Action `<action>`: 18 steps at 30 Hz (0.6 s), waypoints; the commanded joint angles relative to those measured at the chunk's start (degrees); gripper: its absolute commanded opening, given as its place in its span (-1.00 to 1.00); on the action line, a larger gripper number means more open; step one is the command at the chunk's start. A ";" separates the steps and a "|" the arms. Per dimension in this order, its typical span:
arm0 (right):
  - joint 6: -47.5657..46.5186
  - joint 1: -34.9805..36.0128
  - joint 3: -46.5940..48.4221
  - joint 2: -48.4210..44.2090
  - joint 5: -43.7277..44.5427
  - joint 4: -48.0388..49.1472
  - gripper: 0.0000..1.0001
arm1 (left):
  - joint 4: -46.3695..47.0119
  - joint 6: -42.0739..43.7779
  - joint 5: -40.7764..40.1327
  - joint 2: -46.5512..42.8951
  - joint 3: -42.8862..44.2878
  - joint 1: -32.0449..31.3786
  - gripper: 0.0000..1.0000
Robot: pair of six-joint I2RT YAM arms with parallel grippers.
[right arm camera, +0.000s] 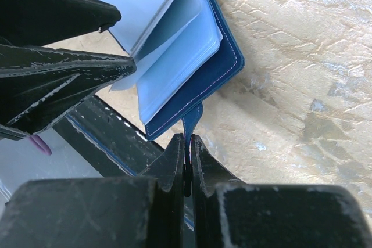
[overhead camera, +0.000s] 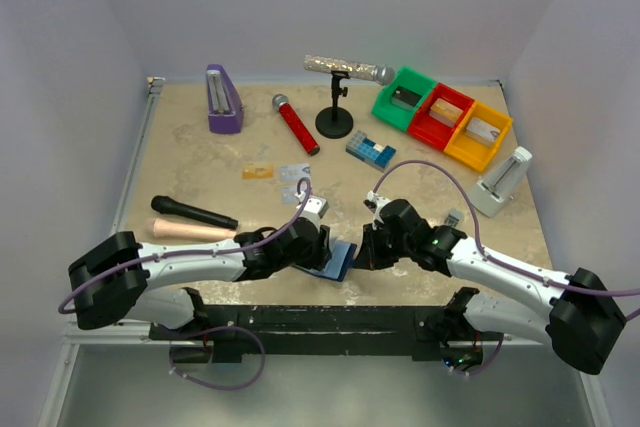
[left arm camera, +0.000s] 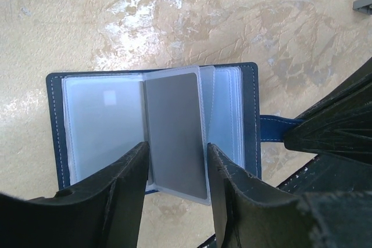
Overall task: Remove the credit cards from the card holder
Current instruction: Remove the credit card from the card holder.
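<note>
nearest, at the near edge of the worktop (overhead camera: 180, 157), card holder (left arm camera: 102, 132) lying open between the two arms, dark-blue cover down, clear pale sleeves fanned upward. left gripper (left arm camera: 177, 145) over it from the left, jaws about half apart, one finger along each long side of a grey card (left arm camera: 174, 137) in the middle sleeve; cannot tell if pinching that card or only alongside it. right gripper (right arm camera: 187, 139) clenched tight on the closure tab (right arm camera: 192, 117), a blue strap sticking out of the holder's right edge. slightly farther, to the left, pale pink handle (overhead camera: 190, 230) and black microphone (overhead camera: 193, 212) side by side. farther again, near the middle, second silver card (overhead camera: 291, 193), then gold card (overhead camera: 258, 171) with silver card (overhead camera: 294, 171) just right of it, all three flat on the worktop, outside the holder and well apart from it. to the right, white and grey stand (overhead camera: 500, 182); beyond the cards, blue-and-white block (overhead camera: 371, 150) and red microphone (overhead camera: 295, 124). farthest, purple wedge-shaped box (overhead camera: 223, 99) at left, black stand (overhead camera: 335, 117) carrying a silver microphone (overhead camera: 348, 70) in the middle, and at right a touching row of bins: green bin (overhead camera: 383, 107), red bin (overhead camera: 422, 132), yellow bin (overhead camera: 460, 155).
</note>
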 commanded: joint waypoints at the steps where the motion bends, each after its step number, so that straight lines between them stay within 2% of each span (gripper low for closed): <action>1: -1.07 0.41 1.22 -0.79 -0.89 -0.15 -1.00 | -1.14 1.10 -2.17 -1.48 0.13 0.62 -0.01; 18: -1.33 0.41 1.93 -0.79 -0.54 -1.20 -1.00 | -5.63 1.19 -4.90 -1.04 1.10 1.59 0.08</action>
